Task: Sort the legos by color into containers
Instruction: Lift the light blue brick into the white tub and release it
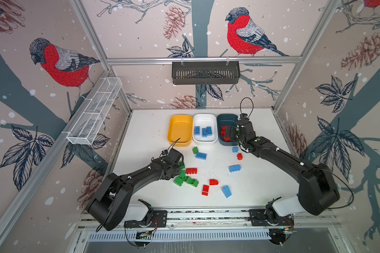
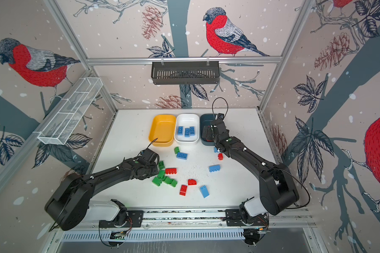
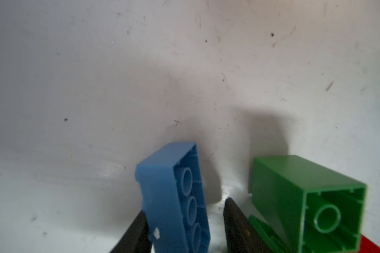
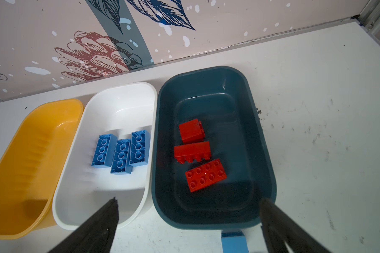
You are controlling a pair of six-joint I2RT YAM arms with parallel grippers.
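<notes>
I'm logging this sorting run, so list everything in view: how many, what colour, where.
yellow tub: one, yellow, back of table, empty
white tub: one, white, middle of the row
teal tub: one, dark teal, right end of the row
blue bricks: eight, blue, three in white tub, four loose, one at left gripper
red bricks: seven, red, three in teal tub, four loose
green bricks: at least five, green, loose, mostly bunched by left gripper
wire basket: one, white, left wall
slotted basket: one, black, back wall
left gripper: open, blue brick between fingers
right gripper: open, empty, above teal tub
</notes>
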